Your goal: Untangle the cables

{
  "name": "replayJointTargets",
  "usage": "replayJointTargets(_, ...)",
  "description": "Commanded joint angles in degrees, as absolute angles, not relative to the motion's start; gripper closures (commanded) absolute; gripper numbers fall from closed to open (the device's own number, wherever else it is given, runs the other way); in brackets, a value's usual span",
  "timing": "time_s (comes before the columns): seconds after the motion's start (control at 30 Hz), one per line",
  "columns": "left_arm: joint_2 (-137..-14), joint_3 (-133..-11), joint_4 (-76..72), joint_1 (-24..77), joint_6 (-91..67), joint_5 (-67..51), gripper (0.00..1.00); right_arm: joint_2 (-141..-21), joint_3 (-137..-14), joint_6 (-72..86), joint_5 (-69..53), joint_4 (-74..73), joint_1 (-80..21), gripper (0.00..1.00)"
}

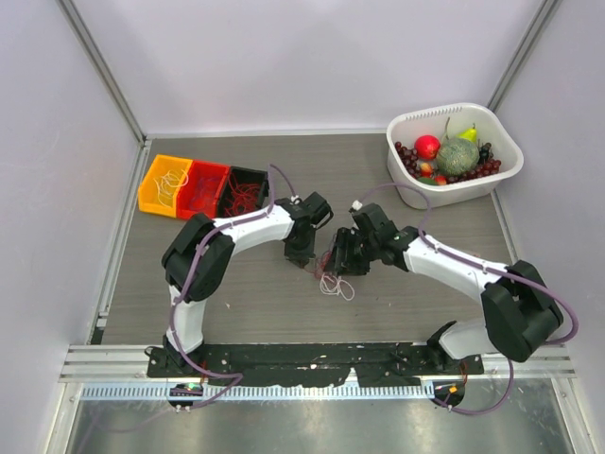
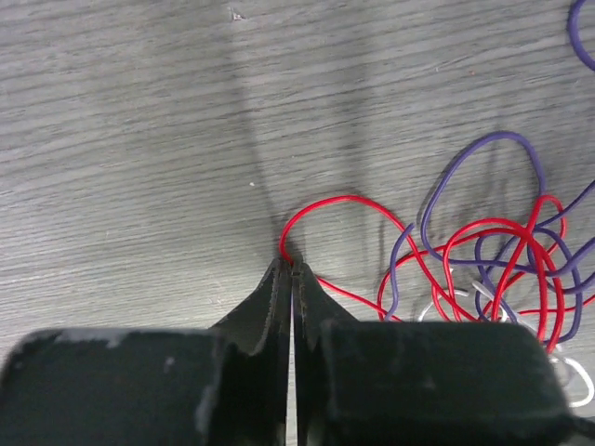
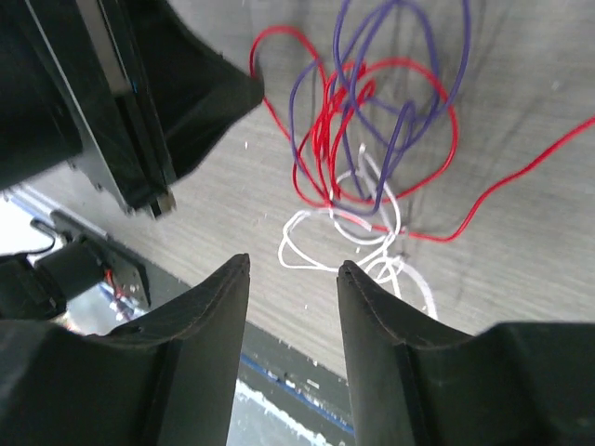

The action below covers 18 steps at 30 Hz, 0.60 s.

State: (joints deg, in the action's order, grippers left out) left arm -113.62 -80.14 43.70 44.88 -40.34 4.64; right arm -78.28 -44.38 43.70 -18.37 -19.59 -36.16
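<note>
The cables [image 1: 332,280] lie as a small tangle of thin red, purple and white wires on the grey table between my two grippers. In the left wrist view my left gripper [image 2: 291,267] is shut on a loop of red cable [image 2: 335,200], pinched at the fingertips, and the rest of the tangle [image 2: 507,260] spreads to its right. My right gripper [image 3: 293,268] stands open just above the table with nothing between its fingers. The white strands [image 3: 325,237] lie just beyond its tips, with the red and purple loops [image 3: 372,139] farther on. From above, the left gripper [image 1: 302,257] and right gripper [image 1: 333,260] sit close together.
Three small bins stand at the back left, orange [image 1: 163,185], red [image 1: 203,190] and black [image 1: 245,193], each holding thin wires. A white basket [image 1: 452,110] of fruit stands at the back right. The left gripper's body [image 3: 167,102] fills the right wrist view's upper left.
</note>
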Motion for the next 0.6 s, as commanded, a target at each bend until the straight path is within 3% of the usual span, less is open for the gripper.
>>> replayJointTargets(0.0, -111.38, -74.55, 42.29, 45.09, -37.44, 7.39, 1.00, -82.86, -50.27, 42.19, -8.71, -23.63, -36.65, 0.50)
replayJointTargets(0.3, -89.41, -63.90, 33.14, 45.09, -41.04, -6.67, 1.00, -94.91, -56.95, 43.68, -6.94, -21.45, -39.81, 0.54)
replayJointTargets(0.43, -77.81, -63.02, 32.34, 45.17, -40.70, -6.16, 1.00, -100.71, -60.29, 43.59, -4.67, -23.02, -40.52, 0.68)
replayJointTargets(0.53, -70.07, -63.54, 33.31, 45.09, -40.08, -3.44, 1.00, -102.13, -64.32, 42.28, 4.08, -25.31, -40.52, 0.75)
replayJointTargets(0.57, -67.70, -63.63, 33.92, 45.09, -39.90, -2.47, 1.00, -102.91, -65.21, 40.88, 5.70, -26.36, -40.43, 0.83)
